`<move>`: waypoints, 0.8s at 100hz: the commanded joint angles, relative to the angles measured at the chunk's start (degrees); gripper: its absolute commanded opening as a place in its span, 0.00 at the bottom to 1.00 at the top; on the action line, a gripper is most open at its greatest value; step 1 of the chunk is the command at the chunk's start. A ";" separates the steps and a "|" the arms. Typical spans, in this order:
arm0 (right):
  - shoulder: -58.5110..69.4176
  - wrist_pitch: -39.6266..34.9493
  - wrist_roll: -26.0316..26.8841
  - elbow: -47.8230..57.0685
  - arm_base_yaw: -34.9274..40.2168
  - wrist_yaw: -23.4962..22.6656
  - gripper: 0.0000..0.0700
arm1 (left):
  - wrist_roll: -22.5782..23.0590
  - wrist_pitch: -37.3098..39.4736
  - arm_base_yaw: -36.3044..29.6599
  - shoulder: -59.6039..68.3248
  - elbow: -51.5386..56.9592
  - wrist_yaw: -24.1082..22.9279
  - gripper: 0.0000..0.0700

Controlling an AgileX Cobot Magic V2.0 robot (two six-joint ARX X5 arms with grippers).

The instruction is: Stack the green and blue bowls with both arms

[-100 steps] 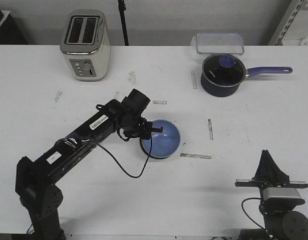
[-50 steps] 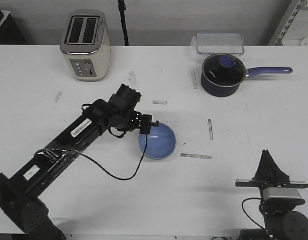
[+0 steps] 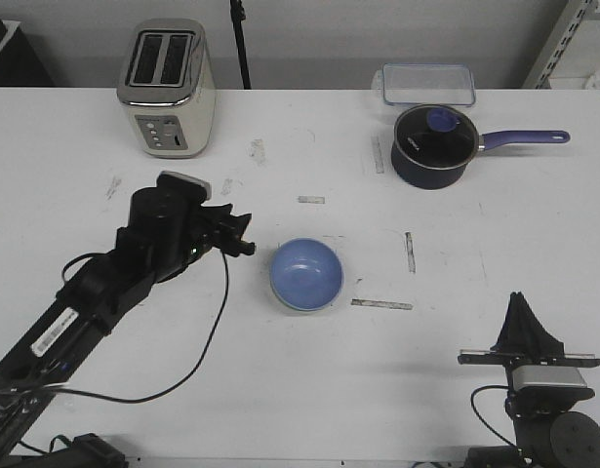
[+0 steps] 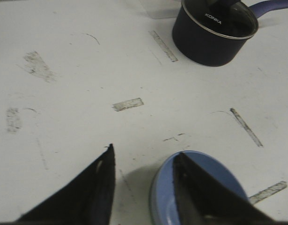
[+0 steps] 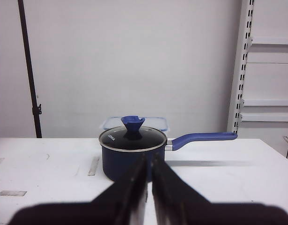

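Inventory, front view: counts by kind.
Bowls visible: 1, blue bowl (image 3: 306,274), centre of frame; whether a second sits beneath it cannot be told. Saucepans: 1, lidded saucepan (image 3: 435,145), upper right. Toasters: 1, toaster (image 3: 167,88), upper left. Clear containers: 1, clear container (image 3: 428,84), top right. Arms: 2, left arm (image 3: 119,278) lower left, right arm (image 3: 533,376) lower right. Table (image 3: 309,380): 1.
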 commanded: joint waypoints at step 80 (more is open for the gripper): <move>-0.13 0.70 -0.66 0.15 0.00 0.02 0.01 | 12.59 24.28 23.37 -42.49 -45.66 -5.42 0.00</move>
